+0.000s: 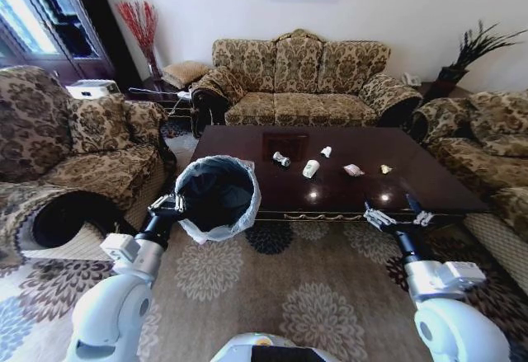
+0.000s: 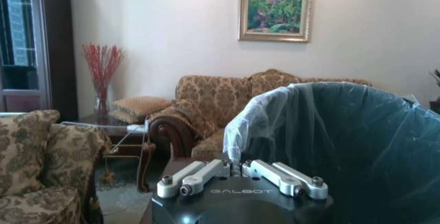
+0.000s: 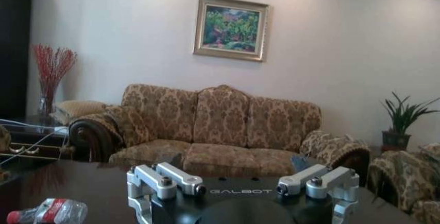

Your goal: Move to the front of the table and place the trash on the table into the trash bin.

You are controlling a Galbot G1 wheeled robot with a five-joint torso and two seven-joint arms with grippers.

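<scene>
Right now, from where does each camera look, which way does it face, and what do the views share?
Head view: high on the robot, looking down at the table, trash and bin; both arms show, left claw at the bin's rim, right claw open.
Left wrist view: behind the left claw, facing the bin and sofa.
Right wrist view: behind the right claw, low over the table, facing the sofa.
Shared: sofa, and the painting in both wrist views.
</scene>
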